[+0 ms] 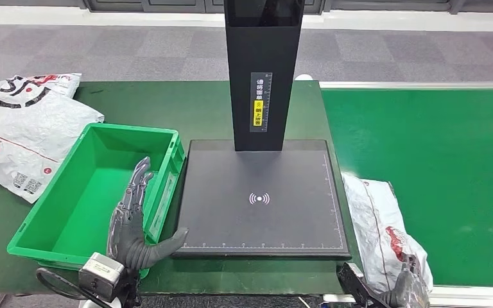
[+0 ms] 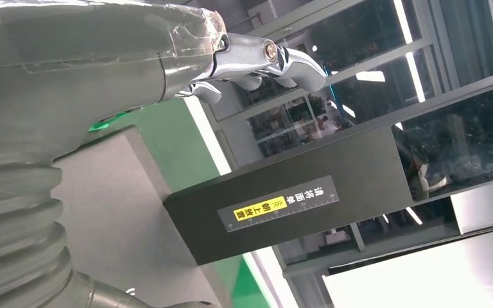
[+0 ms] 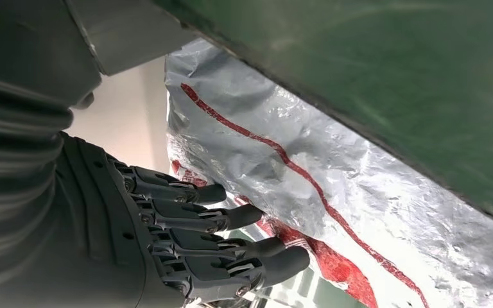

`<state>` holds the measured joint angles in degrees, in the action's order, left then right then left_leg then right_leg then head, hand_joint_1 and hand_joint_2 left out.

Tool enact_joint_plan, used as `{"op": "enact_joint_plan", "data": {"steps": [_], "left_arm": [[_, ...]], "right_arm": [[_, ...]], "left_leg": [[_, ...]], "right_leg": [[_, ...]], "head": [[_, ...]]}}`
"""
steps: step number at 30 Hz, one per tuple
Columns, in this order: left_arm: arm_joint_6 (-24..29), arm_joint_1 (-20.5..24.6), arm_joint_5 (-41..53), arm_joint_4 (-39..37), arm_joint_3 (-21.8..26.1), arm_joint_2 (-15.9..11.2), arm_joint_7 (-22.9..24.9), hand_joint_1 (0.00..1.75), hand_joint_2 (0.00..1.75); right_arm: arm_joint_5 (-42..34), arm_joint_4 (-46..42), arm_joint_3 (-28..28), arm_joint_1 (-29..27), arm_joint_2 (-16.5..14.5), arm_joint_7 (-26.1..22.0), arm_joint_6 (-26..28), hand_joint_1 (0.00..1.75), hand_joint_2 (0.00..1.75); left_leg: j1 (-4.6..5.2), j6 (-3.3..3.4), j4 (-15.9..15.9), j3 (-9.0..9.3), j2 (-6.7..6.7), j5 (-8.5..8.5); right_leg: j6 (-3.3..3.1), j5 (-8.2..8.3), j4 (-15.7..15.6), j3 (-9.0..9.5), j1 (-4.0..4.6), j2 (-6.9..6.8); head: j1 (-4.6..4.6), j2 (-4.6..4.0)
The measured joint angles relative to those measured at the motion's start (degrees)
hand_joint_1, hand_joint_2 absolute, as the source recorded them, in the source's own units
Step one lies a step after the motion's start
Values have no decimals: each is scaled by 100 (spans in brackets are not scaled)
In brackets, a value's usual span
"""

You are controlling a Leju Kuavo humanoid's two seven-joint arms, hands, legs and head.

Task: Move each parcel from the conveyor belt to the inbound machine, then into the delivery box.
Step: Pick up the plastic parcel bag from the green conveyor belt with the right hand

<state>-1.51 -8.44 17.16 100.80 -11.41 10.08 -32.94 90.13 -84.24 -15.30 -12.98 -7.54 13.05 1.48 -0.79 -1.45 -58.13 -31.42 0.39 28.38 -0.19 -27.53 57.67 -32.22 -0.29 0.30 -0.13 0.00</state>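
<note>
Parcel point(image 1: 380, 231): crumpled white plastic bag w/ red print, lying at conveyor belt point(image 1: 436, 173) near edge, beside scanner base point(image 1: 260, 196). Green delivery box point(image 1: 51, 240) sits left of scanner, open-top.

Dark green table point(image 1: 212, 106) w/ green crate point(image 1: 51, 224) at left, black scanner platform point(image 1: 263, 199) centre, white parcel point(image 1: 19, 131) far left; bright green conveyor belt point(image 1: 423, 167) at right carrying a white parcel point(image 1: 382, 234).

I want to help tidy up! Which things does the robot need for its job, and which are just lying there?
For the job:
- parcel by the right hand
- conveyor belt
- inbound machine
- green delivery box

Just lying about:
- white bags left of the box
</note>
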Motion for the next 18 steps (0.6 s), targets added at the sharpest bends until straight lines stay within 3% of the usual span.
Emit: {"op": "enact_joint_plan", "data": {"steps": [18], "left_arm": [[-28, -7, 78, 55, 0, 0, 36, 0, 175]], "right_arm": [[1, -302, -781, -51, -1, 303, 242, 0, 175]], "left_leg": [[17, 13, -1, -3, -19, 1]], "right_leg": [[6, -2, 0, -2, -11, -14]], "head": [[0, 0]]}}
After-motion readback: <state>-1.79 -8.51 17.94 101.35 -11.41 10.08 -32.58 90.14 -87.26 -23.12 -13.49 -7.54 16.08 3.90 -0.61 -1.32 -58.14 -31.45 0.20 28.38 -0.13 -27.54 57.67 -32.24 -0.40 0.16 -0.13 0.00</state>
